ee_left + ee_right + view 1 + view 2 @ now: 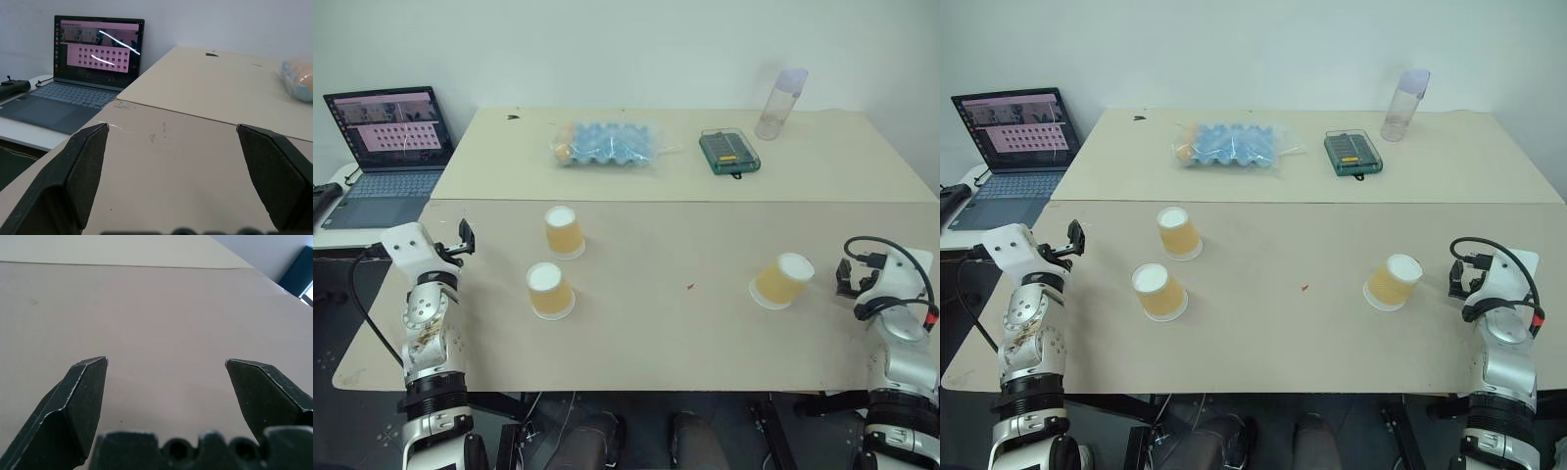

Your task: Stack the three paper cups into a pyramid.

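Two beige tabletops (636,333) butt together in front of you against a pale wall, the seam running across just behind the cups. On the near top you have the three paper cups, all standing mouth-down and none stacked: one cup (564,232) left of centre near the seam, a second cup (549,291) just in front of it and apart from it, and a third cup (781,281) well off to the right, upright, with its white base turned up.

Your left gripper (466,238) sits at the left edge of the near top, fingers (85,169) spread wide and holding nothing, the bare tabletop between them. Your right gripper (845,278) sits at the right edge, near the third cup but not touching it, fingers (83,396) likewise spread wide over bare surface.

On the far top lie a blue egg tray in a clear bag (604,144), a green case (728,151) and a tall clear bottle (780,102). An open laptop (389,152) stands on a side table to the left.
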Action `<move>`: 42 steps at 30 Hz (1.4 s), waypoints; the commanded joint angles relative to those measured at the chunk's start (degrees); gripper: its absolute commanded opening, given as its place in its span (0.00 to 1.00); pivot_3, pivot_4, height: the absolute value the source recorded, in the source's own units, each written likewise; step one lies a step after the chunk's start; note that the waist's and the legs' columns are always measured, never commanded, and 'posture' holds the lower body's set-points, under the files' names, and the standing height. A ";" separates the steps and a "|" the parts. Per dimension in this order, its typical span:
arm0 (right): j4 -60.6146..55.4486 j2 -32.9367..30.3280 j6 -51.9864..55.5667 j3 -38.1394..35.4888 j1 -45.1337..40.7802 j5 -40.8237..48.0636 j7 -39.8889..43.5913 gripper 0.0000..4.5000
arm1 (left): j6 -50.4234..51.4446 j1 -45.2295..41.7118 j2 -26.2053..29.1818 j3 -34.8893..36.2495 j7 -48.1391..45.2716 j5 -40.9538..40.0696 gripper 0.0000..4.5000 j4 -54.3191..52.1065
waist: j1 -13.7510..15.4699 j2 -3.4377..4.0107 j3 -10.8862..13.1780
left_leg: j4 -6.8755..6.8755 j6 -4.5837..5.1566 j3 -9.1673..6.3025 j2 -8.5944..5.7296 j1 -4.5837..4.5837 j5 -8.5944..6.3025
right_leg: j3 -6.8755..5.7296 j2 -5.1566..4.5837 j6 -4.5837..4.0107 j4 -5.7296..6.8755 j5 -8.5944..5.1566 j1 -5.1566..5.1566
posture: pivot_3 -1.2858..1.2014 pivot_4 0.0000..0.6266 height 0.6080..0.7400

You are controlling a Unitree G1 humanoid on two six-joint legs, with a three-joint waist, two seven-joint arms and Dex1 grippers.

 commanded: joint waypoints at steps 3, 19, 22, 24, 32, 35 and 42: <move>-3.08 -1.61 -1.05 -2.94 0.62 -0.27 -1.49 1.00 | -0.04 -0.28 1.77 0.28 -0.64 0.22 0.99 -1.66 | 0.01 0.00 0.00 | 0.00 0.00 0.00 0.00 0.00 0.00 | 0.00 0.00 0.00 0.00 0.00 -0.01 | 0.52 0.24 1.00; -22.09 -15.09 10.52 -9.20 -15.09 23.17 15.70 1.00 | 14.70 12.10 16.30 2.01 -24.72 -16.14 0.99 -24.89 | -0.96 0.22 0.12 | -0.11 0.01 0.33 0.14 -0.13 -0.01 | 0.22 0.06 -0.06 0.06 0.04 -0.35 | 0.52 0.24 1.00; -27.85 -18.34 18.01 -6.32 -16.59 32.43 24.14 1.00 | 18.43 14.35 18.30 2.36 -26.59 -19.35 0.99 -30.49 | -0.92 0.20 0.12 | -0.12 0.04 0.32 0.25 -0.06 -0.03 | 0.18 0.11 -0.06 -0.05 0.04 -0.42 | 0.52 0.24 1.00; -32.01 -19.27 23.17 -4.34 -17.20 39.53 27.91 1.00 | 21.14 16.05 19.44 2.32 -27.99 -21.60 0.99 -33.81 | -0.80 0.19 0.12 | -0.13 0.07 0.31 0.26 -0.08 -0.05 | 0.17 0.11 -0.06 -0.10 0.04 -0.41 | 0.52 0.24 1.00; -50.04 -19.06 30.46 8.32 -9.54 52.76 40.64 1.00 | 23.15 21.61 21.46 0.76 -31.99 -21.60 0.99 -38.32 | 0.05 0.18 0.14 | -0.17 0.14 0.36 0.27 -0.27 -0.14 | 0.19 0.06 -0.08 -0.20 0.04 -0.59 | 0.52 0.24 1.00; -50.23 -18.85 29.26 10.25 -8.26 50.70 40.69 1.00 | 23.30 22.14 21.51 -0.03 -32.51 -21.71 0.99 -39.09 | 0.58 0.14 0.17 | -0.16 0.18 0.48 0.18 -0.33 -0.17 | 0.23 -0.04 0.01 -0.26 0.09 -0.61 | 0.52 0.24 1.00; -49.16 -16.85 29.14 13.85 -7.47 46.47 38.64 1.00 | 24.00 23.56 22.95 -4.61 -37.89 -22.65 0.99 -41.54 | 0.86 0.13 0.17 | -0.15 0.17 0.60 0.25 -0.31 -0.16 | 0.27 -0.01 0.03 -0.34 0.15 -0.62 | 0.52 0.24 1.00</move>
